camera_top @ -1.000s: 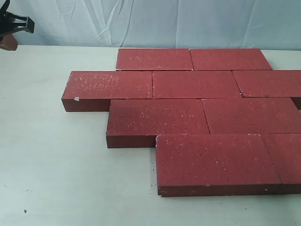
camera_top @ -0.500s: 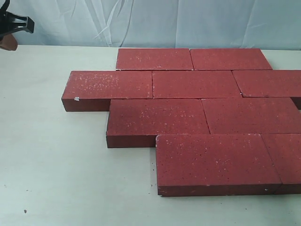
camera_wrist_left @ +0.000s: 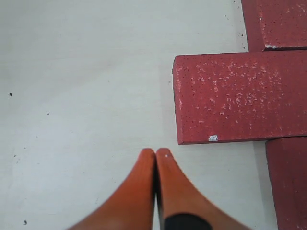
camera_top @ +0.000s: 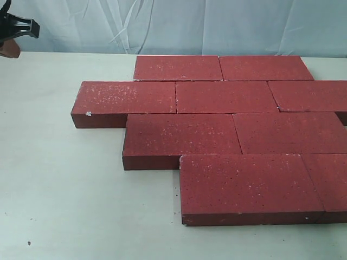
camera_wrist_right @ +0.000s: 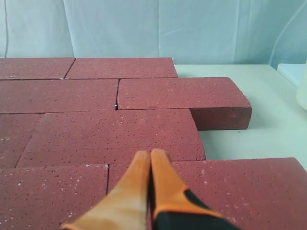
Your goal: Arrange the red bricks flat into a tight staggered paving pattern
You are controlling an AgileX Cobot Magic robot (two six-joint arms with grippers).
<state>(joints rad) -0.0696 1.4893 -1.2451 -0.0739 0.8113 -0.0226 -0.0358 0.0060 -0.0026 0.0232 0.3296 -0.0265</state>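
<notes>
A: Any word on where the red bricks (camera_top: 225,97) sit?

B: Flat on the pale table (camera_top: 65,189), right of centre in the exterior view and running off its right edge. Four staggered rows, sides touching, joints offset from row to row. Can make out nine in total. Poking out furthest left: the end brick of the second row (camera_top: 124,97), small white chip (camera_top: 88,114) on its near corner.

A: And the grippers, holding anything?

B: Nope. On the left gripper (camera_wrist_left: 156,152), orange fingers pressed tip to tip, nothing between them, over bare table near that chipped end but clear of it. Same deal with the right gripper (camera_wrist_right: 150,153): tips together, empty, out over the brick tops. Not touching them. Behind everything, a wrinkled pale blue backdrop (camera_top: 217,27).
</notes>
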